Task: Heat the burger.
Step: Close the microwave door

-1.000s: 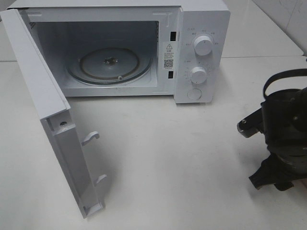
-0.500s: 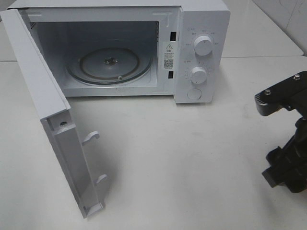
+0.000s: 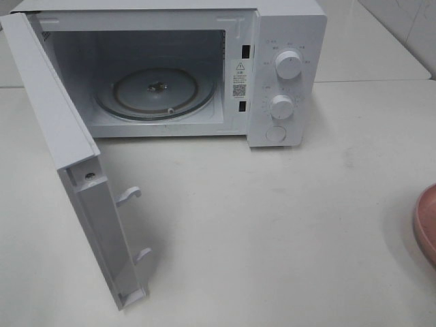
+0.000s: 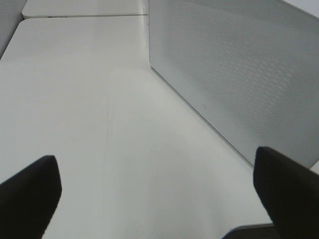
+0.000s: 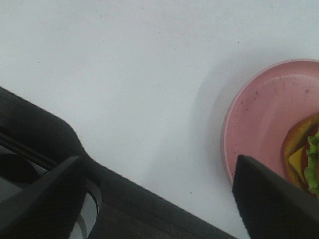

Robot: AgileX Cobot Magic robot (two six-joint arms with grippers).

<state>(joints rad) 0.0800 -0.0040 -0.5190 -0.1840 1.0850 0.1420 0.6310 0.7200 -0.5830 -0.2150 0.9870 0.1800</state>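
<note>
Black, wide-parted fingers of the right gripper [image 5: 159, 199] hang empty over the matte white table [image 5: 124, 74] beside the burger [image 5: 305, 157], seemingly layered, on a glossy pink plate [image 5: 254, 124]; the left gripper [image 4: 159, 194] gapes near the perforated microwave door [image 4: 239, 74].

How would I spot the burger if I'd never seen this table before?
Start from the white microwave, standing with its door open at the back of the white table, then go to the table's right edge, where a pink plate pokes into view. The burger sits on that plate: golden-brown bun, yellow cheese and green lettuce, the only food around.
</note>
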